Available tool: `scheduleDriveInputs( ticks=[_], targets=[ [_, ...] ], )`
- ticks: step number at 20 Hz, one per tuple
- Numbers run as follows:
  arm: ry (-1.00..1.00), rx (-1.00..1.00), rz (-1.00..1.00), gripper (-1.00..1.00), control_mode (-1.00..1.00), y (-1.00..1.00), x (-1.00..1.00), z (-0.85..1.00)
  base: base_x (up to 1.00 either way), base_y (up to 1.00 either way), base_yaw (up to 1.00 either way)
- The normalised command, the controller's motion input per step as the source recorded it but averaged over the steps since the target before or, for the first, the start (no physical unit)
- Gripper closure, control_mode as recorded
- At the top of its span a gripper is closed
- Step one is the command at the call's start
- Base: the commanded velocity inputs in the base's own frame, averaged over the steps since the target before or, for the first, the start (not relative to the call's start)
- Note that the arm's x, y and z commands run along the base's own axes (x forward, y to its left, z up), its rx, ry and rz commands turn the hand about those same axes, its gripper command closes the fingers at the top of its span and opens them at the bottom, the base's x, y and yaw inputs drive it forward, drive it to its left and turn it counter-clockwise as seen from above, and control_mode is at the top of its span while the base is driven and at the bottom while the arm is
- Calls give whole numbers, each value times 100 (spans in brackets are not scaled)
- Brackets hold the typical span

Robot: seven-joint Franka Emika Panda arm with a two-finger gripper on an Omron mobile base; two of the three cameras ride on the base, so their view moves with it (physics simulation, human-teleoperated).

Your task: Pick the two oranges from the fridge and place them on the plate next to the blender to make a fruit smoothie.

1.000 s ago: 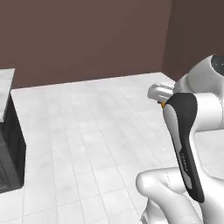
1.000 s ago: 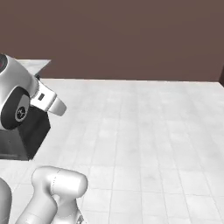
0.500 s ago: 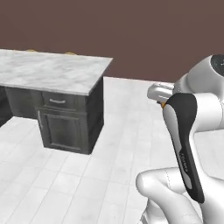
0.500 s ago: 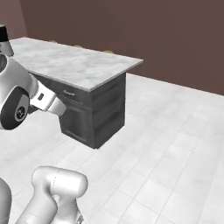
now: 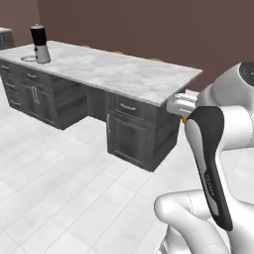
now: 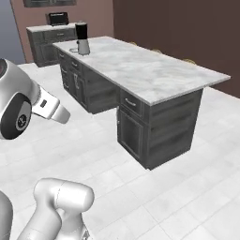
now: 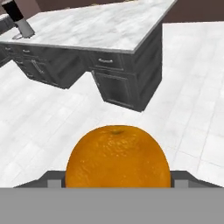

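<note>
The gripper [image 7: 117, 186] is clenched on an orange [image 7: 117, 156], which sits large at the bottom middle of the hand view with the finger tips mostly hidden behind and beside it.

The whole scene has shifted since the earlier pictures, so the base and its cameras have turned rather than the furniture. A second ago both base views showed bare white tiled floor and a brown wall, with just a dark cabinet corner at the edge. Half a second ago a long dark island with a marble surface had come into the picture. Now that surface [image 5: 114, 69] stretches across the left base view, and its far end has come in, carrying the blender [image 5: 39, 44]. In the right base view the same surface [image 6: 140, 68] runs away from the camera, with the blender [image 6: 82, 38] near its far end. In the hand view the blender [image 7: 19, 19] stands at the top left corner, well away from the orange.

A pale round rim just beside the blender's base could be the plate [image 5: 27, 58], though it is too small to tell for sure.

The arm's pose looks unchanged across the pictures: upper arm and dark-trimmed forearm at the right of the left base view, elbow at the left of the right base view. A second dark counter [image 6: 49, 40] stands against the back wall beyond the island.
</note>
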Motion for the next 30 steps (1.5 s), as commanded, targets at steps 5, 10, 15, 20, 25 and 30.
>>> scheduleDriveInputs(
  ticks=[5, 10, 15, 20, 25, 30],
  targets=[
    [0, 0, 0, 100, 100, 0, 0, 0, 76, 0, 45],
    [0, 0, 0, 100, 100, 0, 0, 0, 100, 4, 25],
    [0, 0, 0, 100, 100, 0, 0, 0, 100, 16, 7],
    [0, 0, 0, 100, 100, 0, 0, 0, 100, 42, 0],
    [0, 0, 0, 100, 100, 0, 0, 0, 100, 57, -11],
    [0, 0, 0, 100, 100, 0, 0, 0, 100, 63, -17]
  ],
)
